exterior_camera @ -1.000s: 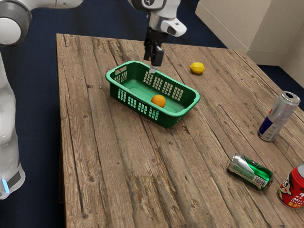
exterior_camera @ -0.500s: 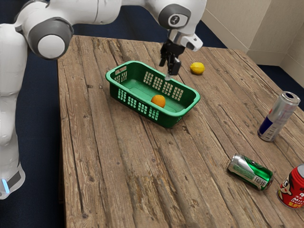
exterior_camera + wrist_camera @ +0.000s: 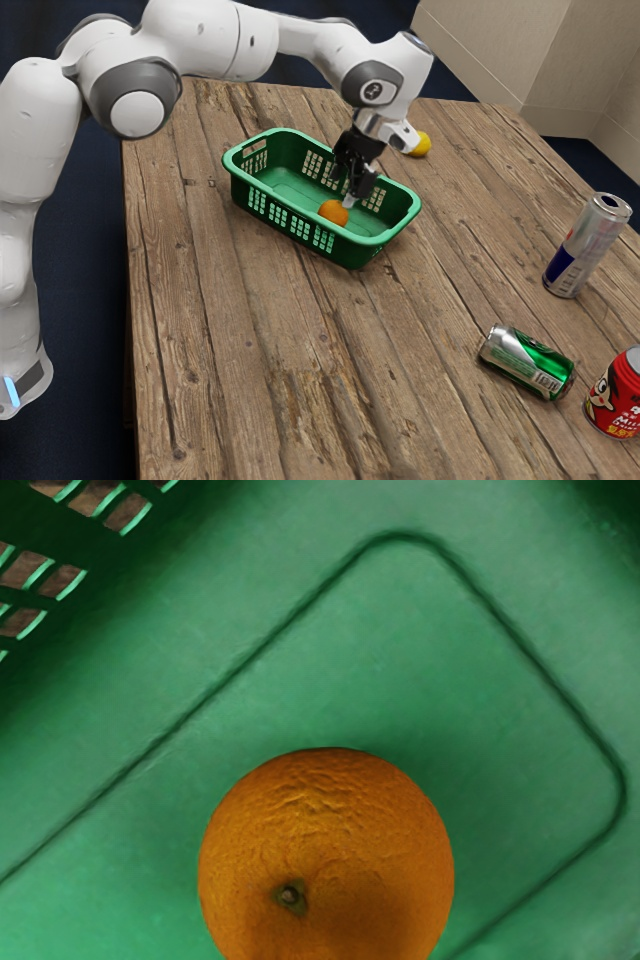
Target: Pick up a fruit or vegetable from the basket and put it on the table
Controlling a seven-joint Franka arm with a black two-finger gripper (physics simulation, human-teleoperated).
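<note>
The black gripper (image 3: 345, 190) reaches down inside the green basket (image 3: 372, 240) in the exterior view, its fingers standing apart just above the orange (image 3: 333, 212). The orange rests on the basket's floor near one end, and nothing is seen held. From the hand, the orange (image 3: 326, 860) appears close beneath, stem spot facing up, on the green basket floor (image 3: 420, 650). Part of the orange's far side is hidden by the fingers' tips in the exterior view.
A yellow lemon (image 3: 421, 145) lies on the wooden table (image 3: 260, 350) beyond the basket, partly behind the hand. Toward the exterior view's right are an upright silver-blue can (image 3: 587, 247), a green can (image 3: 527, 362) on its side and a red can (image 3: 617, 395).
The arm has swung toward the exterior view's right, and the gripper has come down from above the basket's far rim to just over the orange. Basket, orange and cans have stayed put.
</note>
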